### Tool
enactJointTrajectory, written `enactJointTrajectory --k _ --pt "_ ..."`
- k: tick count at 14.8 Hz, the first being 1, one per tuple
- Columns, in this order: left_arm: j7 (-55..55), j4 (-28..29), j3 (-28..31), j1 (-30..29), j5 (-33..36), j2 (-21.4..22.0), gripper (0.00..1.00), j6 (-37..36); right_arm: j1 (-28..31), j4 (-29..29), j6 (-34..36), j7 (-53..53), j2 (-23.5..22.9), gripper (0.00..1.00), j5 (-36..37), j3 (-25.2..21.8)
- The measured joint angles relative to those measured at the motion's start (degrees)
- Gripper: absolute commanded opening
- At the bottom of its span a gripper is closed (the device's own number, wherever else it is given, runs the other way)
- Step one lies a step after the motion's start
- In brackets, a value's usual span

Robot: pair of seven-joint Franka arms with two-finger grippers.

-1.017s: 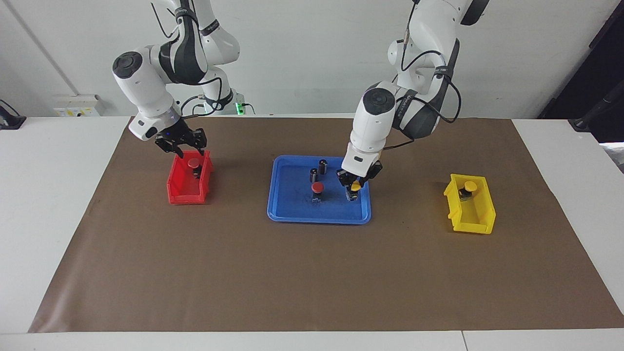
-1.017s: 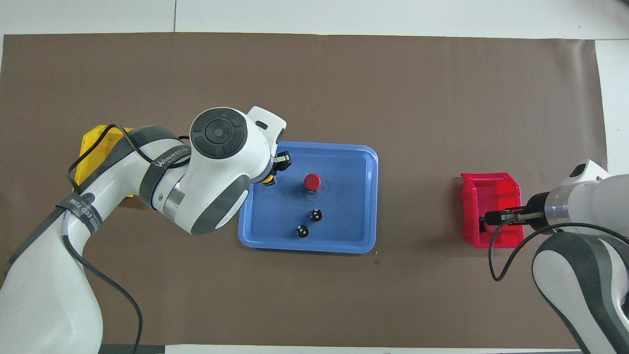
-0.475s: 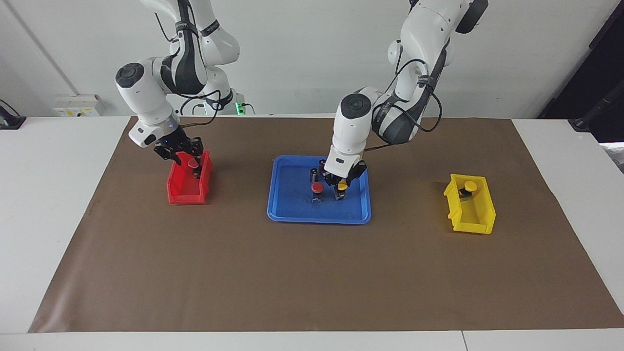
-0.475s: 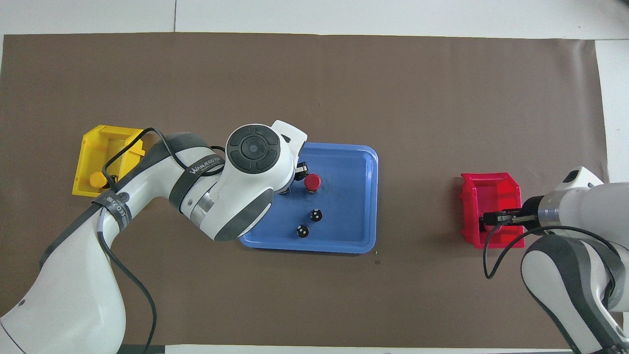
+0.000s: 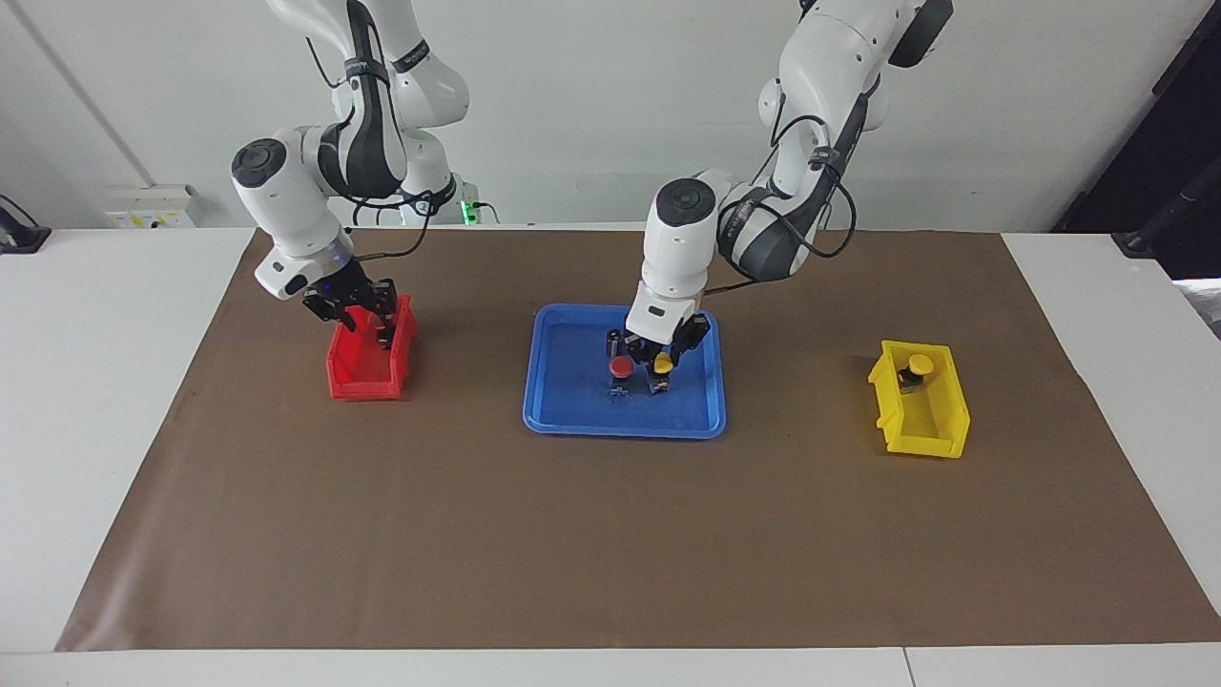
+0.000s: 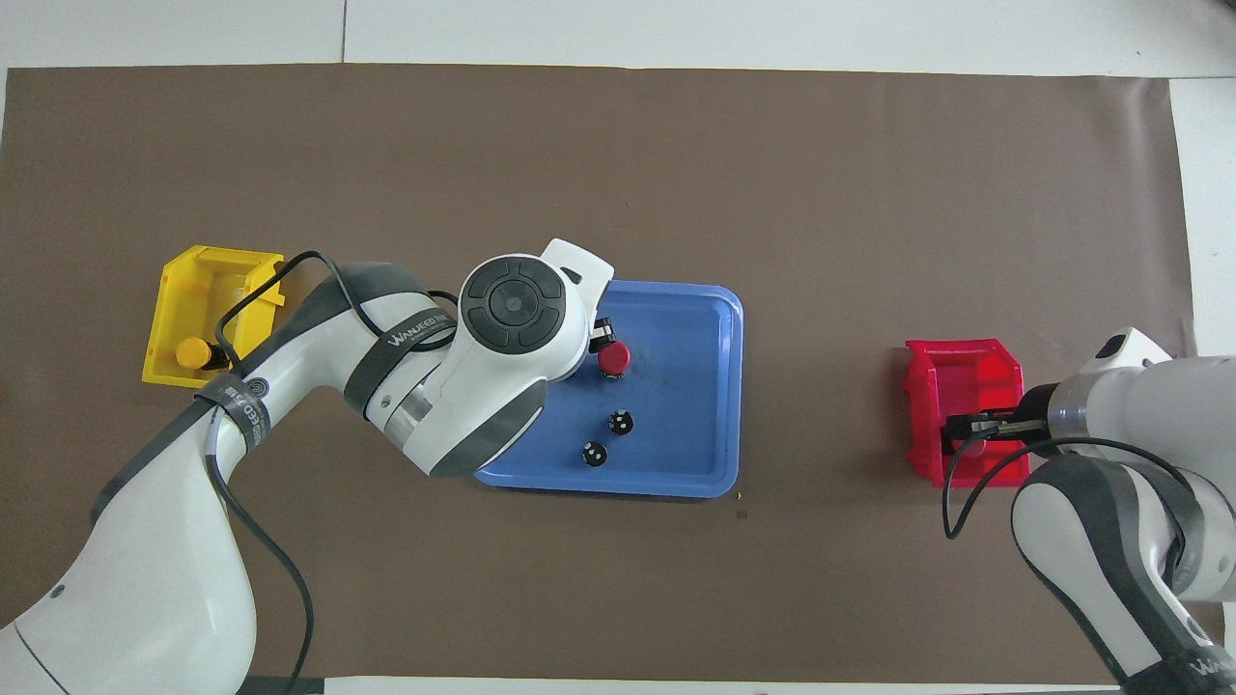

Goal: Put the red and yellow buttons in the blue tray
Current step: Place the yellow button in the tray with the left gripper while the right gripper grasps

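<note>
Left jaws [image 5: 661, 370]: closed on a yellow button [image 5: 662, 364], low over the blue tray [image 5: 572, 415], just beside the red button [image 5: 621, 367] standing in it.
Right jaws [image 5: 367, 320]: down in the red bin [image 5: 362, 377]; open or closed, cannot tell; the button there is hidden.
Blue tray: mid worktop [image 5: 610, 534], also holding two dark cylinders [image 6: 608, 436].
Yellow bin [image 5: 923, 405]: toward the left arm's end, with a second yellow button [image 5: 919, 365] inside.
</note>
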State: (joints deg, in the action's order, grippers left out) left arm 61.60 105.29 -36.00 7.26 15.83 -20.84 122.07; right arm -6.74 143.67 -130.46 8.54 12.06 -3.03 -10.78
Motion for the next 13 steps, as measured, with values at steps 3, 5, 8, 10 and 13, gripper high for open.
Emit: enactJointTrajectory --k 3,5,8,10,13 --pt "0.6 -0.1 0.0 0.0 0.8 -0.5 0.43 0.2 0.0 0.7 -1.2 0.0 -0.1 0.64 0.0 0.1" --pt "0.6 -0.2 0.0 0.0 0.8 -0.5 0.80 0.3 0.0 0.8 -1.2 0.0 -0.1 0.64 0.0 0.2" --pt "0.7 -1.1 0.0 -0.1 0.8 -0.6 0.98 -0.3 0.0 1.0 -1.2 0.0 -0.1 0.63 0.0 0.2" --pt "0.7 -3.6 0.0 -0.2 0.8 -0.6 1.00 -4.0 0.0 1.1 -1.2 0.1 -0.1 0.61 0.0 0.2" --pt "0.8 -7.0 0.1 -1.1 0.8 -0.5 1.00 -7.8 0.1 1.3 -1.2 0.1 -0.1 0.55 0.0 0.2"
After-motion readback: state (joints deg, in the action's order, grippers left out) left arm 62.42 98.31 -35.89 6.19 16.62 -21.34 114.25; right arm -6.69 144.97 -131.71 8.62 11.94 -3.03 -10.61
